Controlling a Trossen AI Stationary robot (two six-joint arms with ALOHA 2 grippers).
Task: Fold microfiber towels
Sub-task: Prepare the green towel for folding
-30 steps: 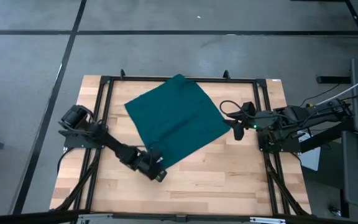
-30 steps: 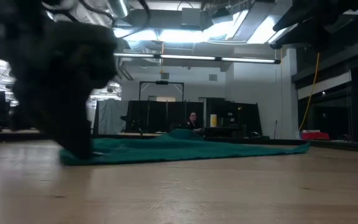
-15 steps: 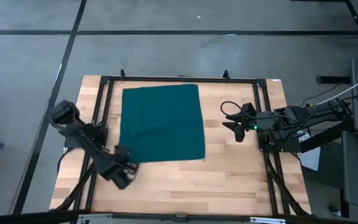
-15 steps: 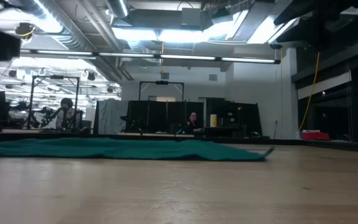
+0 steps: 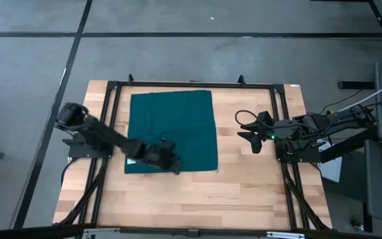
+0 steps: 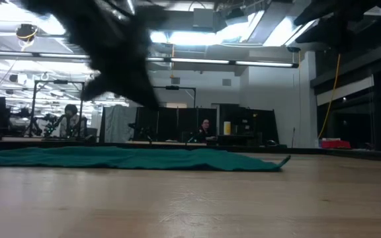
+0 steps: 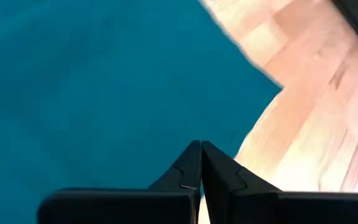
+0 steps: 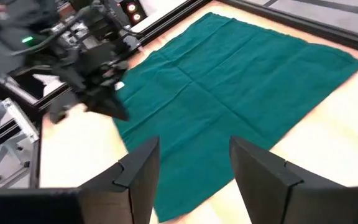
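Left gripper (image 5: 172, 163) closed, empty, now over towel (image 5: 171, 123) lower edge, mid-frame; half-second ago off corner. Towel flat, squared, unfolded. Right gripper (image 5: 247, 131) open, waiting right. Fold pending.

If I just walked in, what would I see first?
The big dark green towel would catch your eye first, spread flat and square on the wooden table. Next, the left gripper, fingers pressed together and empty, is over the towel's near edge. The right gripper waits open beside the towel's right edge, not touching it.
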